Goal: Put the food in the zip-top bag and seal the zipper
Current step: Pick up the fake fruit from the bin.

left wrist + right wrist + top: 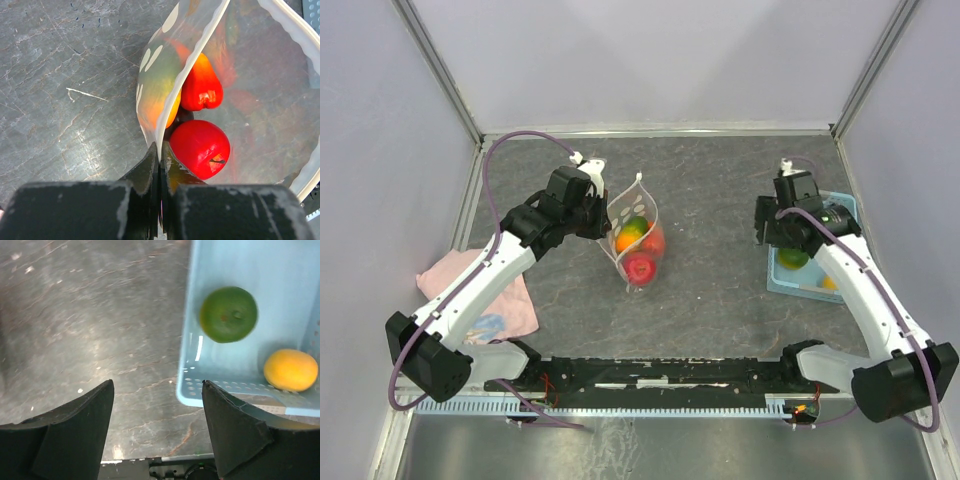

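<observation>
A: Where's the zip-top bag [638, 232]?
B: Around the middle of the tabletop [720, 300], with its mouth gaping. The left pincer [160, 152] is pressed together on the zipper [190, 75], pinching that whitish strip at one side of the mouth.
A: Any food inside?
B: Yes. A bright red fruit [200, 148] sits nearest the pincer, an orange-red fruit [202, 87] is just beyond it, and a green-and-orange mango [159, 92] is behind the spotted wall.
A: And the right pincer [157, 385]?
B: It's spread wide with nothing between its fingers, above the edge of the light-blue basket [280, 275]. A green fruit [228, 314] and a yellow-orange fruit [291, 370] lie apart in there.
A: Anything else?
B: A pink cloth [470, 300] lies under the left arm, near the tabletop's left edge
</observation>
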